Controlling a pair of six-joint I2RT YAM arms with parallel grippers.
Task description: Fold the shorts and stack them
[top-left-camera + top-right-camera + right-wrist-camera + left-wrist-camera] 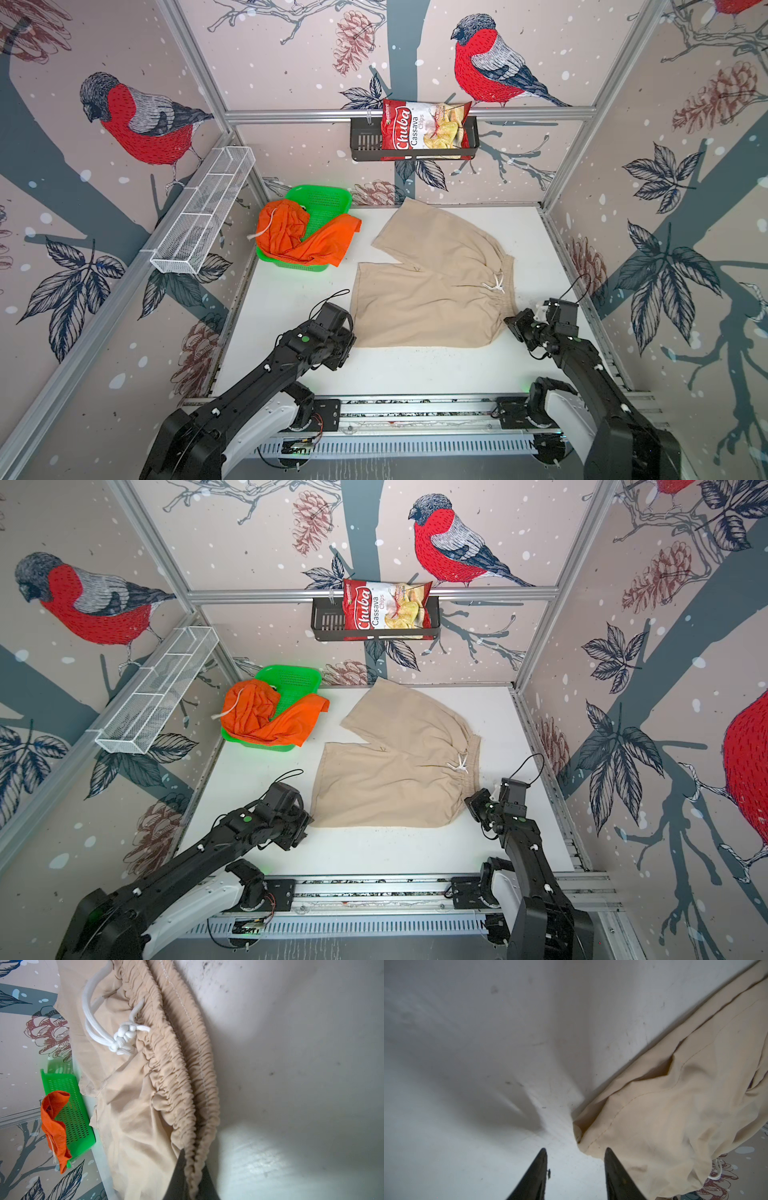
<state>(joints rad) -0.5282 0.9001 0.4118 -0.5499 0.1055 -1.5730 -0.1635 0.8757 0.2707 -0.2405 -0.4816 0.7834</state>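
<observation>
Right pincer (pixel 193 1159) is clamped on the waistband of the beige shorts (pixel 432 282), spread flat on the table (pixel 415 370); left pincer (pixel 575 1149) stands apart at their hem corner, maybe touching it. Orange shorts (pixel 299 237) slump over the basket (pixel 324 199).

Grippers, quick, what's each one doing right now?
Left gripper: open, at the hem corner of the beige shorts.
Right gripper: shut on their waistband.
</observation>
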